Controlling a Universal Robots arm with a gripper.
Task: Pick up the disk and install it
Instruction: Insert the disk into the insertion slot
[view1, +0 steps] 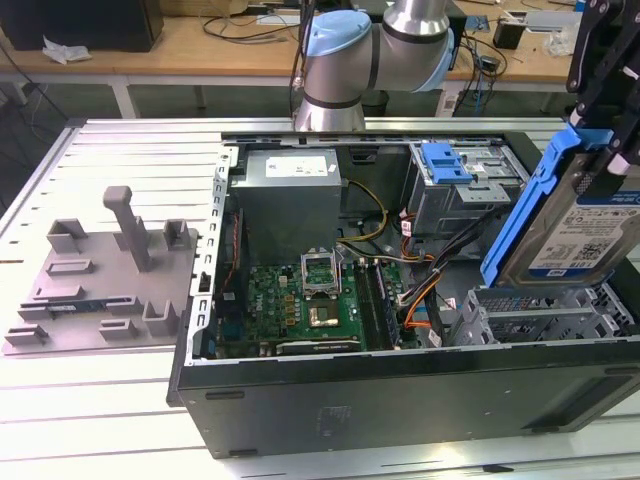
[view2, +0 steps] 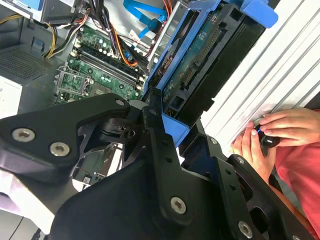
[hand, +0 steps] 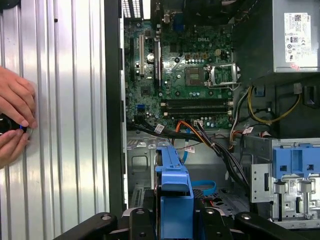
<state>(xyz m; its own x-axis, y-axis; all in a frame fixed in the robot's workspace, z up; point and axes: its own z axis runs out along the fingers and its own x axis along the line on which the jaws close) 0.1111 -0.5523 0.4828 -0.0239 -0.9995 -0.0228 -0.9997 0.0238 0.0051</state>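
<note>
The disk (view1: 585, 225), a silver-grey drive with a white-and-blue label in a blue plastic carrier, hangs tilted at the exterior view's right. It sits just above the grey lower drive cage (view1: 530, 320) of the open computer case (view1: 400, 385). My black gripper (view1: 602, 140) is shut on its upper end. In the second wrist view the disk (view2: 200, 65) sticks out from my gripper (view2: 167, 122), its circuit-board side showing. In the first wrist view the disk (hand: 173, 175) appears edge-on as a blue slab between the fingers (hand: 145, 220), over the cage floor.
A blue bracket (view1: 447, 165) tops the grey upper drive cage. The motherboard (view1: 300, 300) and loose cables (view1: 415, 290) lie beside the lower cage. A grey fixture (view1: 100, 270) stands on the slatted table at the exterior view's left. A person's hands (hand: 12, 120) rest on the table by the case.
</note>
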